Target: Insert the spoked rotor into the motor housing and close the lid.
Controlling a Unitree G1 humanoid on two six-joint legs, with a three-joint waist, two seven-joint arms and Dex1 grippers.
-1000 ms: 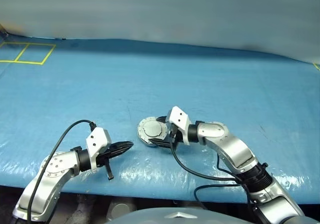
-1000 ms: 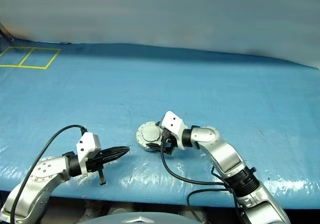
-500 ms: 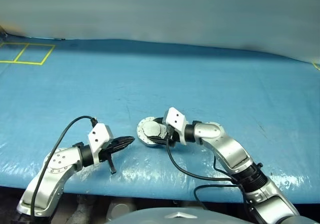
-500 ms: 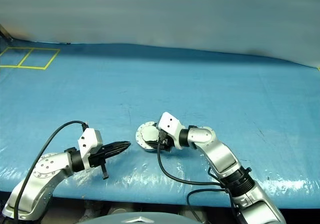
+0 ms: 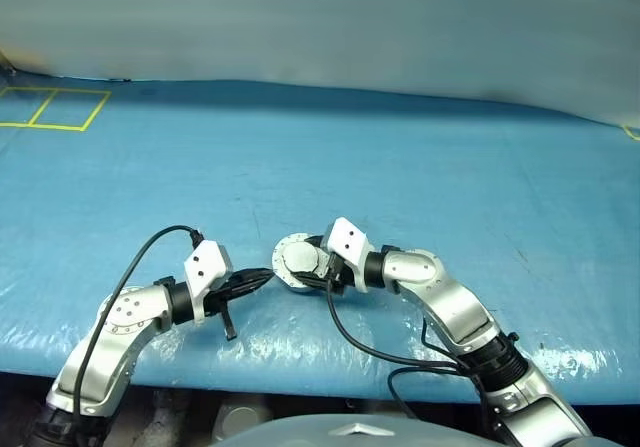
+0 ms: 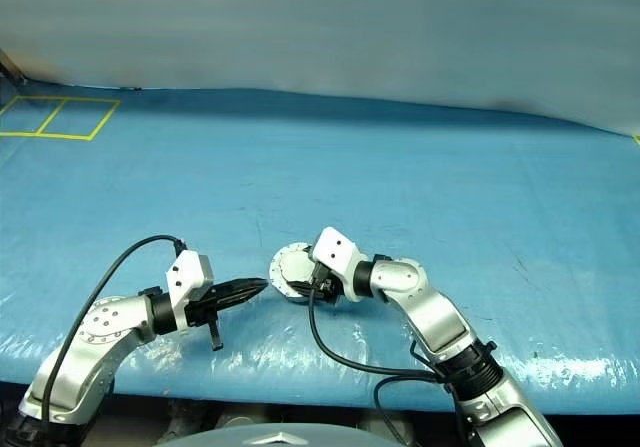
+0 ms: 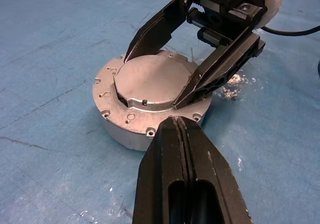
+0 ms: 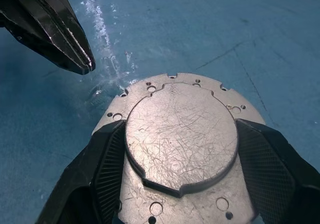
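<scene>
The motor housing [image 7: 127, 129] sits on the blue sheet near the front, its lid [image 7: 152, 78] lying flat on top with the smooth silver face and raised centre circle [image 8: 180, 134] up. My right gripper [image 5: 308, 265] reaches in from the right, one finger on each side of that raised circle and touching its edge. My left gripper [image 5: 262, 278] is shut, and its tip [image 7: 175, 121] stands just short of the housing's left side. The left gripper's closed fingers [image 8: 75, 43] are also visible in the right wrist view. The spoked rotor is hidden.
The blue plastic-covered table [image 5: 420, 167] stretches wide behind and to both sides. Yellow tape squares [image 5: 55, 107] mark its far left corner. The table's front edge [image 5: 300, 372] runs close below both arms, and black cables loop from each wrist.
My left gripper has slid right, closing the gap to the housing. My right gripper's fingers have drawn in against the lid's raised circle.
</scene>
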